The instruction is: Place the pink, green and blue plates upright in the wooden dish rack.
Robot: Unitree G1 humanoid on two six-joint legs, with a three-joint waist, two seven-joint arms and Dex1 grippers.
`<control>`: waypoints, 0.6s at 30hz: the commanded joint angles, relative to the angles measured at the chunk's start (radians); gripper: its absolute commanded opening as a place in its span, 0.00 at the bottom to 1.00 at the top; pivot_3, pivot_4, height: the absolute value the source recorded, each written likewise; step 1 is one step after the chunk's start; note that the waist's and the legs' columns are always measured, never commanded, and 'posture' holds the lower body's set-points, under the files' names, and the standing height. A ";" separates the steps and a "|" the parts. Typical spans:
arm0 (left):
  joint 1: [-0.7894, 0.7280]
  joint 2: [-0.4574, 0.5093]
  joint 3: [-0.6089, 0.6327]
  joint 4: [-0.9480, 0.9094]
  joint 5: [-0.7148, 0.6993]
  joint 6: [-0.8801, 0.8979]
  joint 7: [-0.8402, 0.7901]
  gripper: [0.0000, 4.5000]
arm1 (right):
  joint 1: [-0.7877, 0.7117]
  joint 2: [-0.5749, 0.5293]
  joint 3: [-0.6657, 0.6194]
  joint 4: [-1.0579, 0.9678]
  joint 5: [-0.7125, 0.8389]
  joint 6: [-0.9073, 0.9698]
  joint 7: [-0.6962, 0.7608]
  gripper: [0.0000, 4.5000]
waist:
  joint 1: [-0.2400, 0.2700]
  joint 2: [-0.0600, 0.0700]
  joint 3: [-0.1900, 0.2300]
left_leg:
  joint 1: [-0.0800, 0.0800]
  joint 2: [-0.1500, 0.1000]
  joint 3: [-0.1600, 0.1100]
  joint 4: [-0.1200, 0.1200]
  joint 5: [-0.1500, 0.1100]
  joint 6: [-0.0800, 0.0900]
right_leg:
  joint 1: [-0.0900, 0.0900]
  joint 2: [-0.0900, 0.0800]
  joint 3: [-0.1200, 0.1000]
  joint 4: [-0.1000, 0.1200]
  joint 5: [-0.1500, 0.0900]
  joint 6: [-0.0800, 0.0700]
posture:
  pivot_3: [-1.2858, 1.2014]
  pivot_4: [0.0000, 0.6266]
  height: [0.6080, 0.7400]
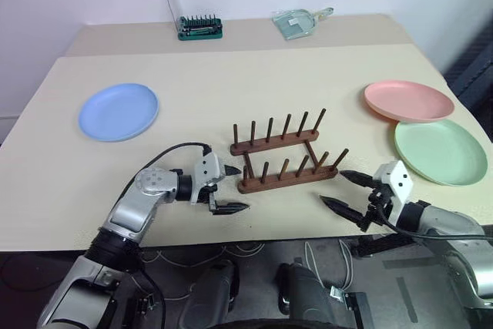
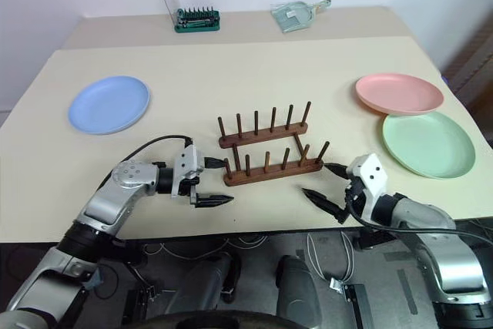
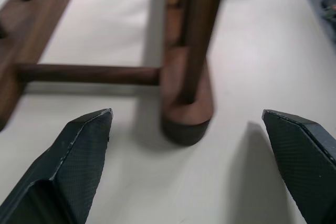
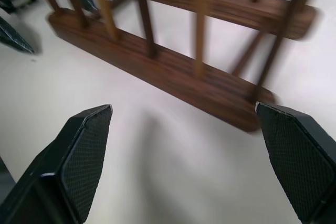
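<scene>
L end effector (image 1: pixel 231 189): nearest cam w/ its twin, 7 o'clock of table; fingers wide apart, nothing between, pointing at the near-left end of rack, just short of it, not touching.
R end effector (image 1: pixel 345 190): 5 o'clock, fingers spread wide, empty, aimed at rack's right end, near but apart from it.
Wooden dish rack (image 1: pixel 281 152): centre of table, dark brown, 2 rails joined by crossbars, 2 rows of upright pegs, no plates in it; sits between the two end effectors.
L wrist cam: rounded end of near rail (image 3: pixel 186 114) between the spread fingertips (image 3: pixel 86 145), a crossbar running off to the other rail.
R wrist cam: rack (image 4: pixel 173 66) seen lengthwise, L end effector's dark fingers at its far end.
Blue plate (image 1: pixel 118 111): flat on table, 10 o'clock, well apart from rack.
Pink plate (image 1: pixel 408 100): flat, 2 o'clock.
Green plate (image 1: pixel 441 150): flat, 3 o'clock, just beside pink one; pink rim seems to overlap its far edge.
Table (image 1: pixel 231 67): beige.
Far edge, 12 o'clock: green bit holder w/ clear lid up (image 1: pixel 199 27); clear scoop-like item (image 1: pixel 296 22) near 1 o'clock.
</scene>
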 commanded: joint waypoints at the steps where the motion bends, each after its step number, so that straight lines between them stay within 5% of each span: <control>1: 0.078 0.067 0.069 -0.064 -0.052 0.091 -0.011 0.99 | 0.023 -0.037 -0.075 -0.030 0.024 -0.005 0.030 1.00 | -0.011 0.000 0.000 | 0.000 0.000 0.000 -0.001 0.000 0.000 | -0.001 0.000 0.000 0.000 0.000 0.000 | 0.52 0.24 1.00; 4: 0.183 0.121 0.090 -0.210 -0.141 0.176 -0.056 0.80 | 0.051 -0.086 -0.074 0.005 0.001 -0.007 0.083 0.80 | -0.022 0.000 0.000 | 0.000 0.001 0.001 -0.004 0.000 0.000 | -0.002 0.000 0.001 0.000 0.000 0.000 | 0.52 0.24 1.00; 9: 0.193 0.091 0.022 -0.320 -0.169 0.289 -0.019 0.25 | 0.015 -0.102 0.001 0.057 -0.073 -0.027 0.078 0.24 | -0.010 0.000 0.000 | 0.000 0.001 0.003 -0.004 0.001 0.001 | -0.002 0.000 0.002 -0.002 0.000 0.000 | 0.52 0.24 1.00; 10: 0.184 0.074 0.004 -0.325 -0.163 0.303 -0.005 0.24 | -0.004 -0.100 0.023 0.070 -0.099 -0.028 0.062 0.14 | -0.008 0.000 0.000 | 0.000 0.001 0.003 -0.003 0.000 0.000 | -0.002 0.000 0.002 -0.001 0.000 0.000 | 0.52 0.24 1.00; 18: 0.132 -0.023 -0.037 -0.223 -0.036 0.243 0.155 0.24 | -0.148 -0.053 0.164 0.114 -0.188 -0.004 0.003 0.14 | 0.008 0.000 0.000 | -0.002 0.001 0.003 0.000 -0.001 0.000 | -0.002 0.000 0.002 -0.002 0.000 0.000 | 0.52 0.24 1.00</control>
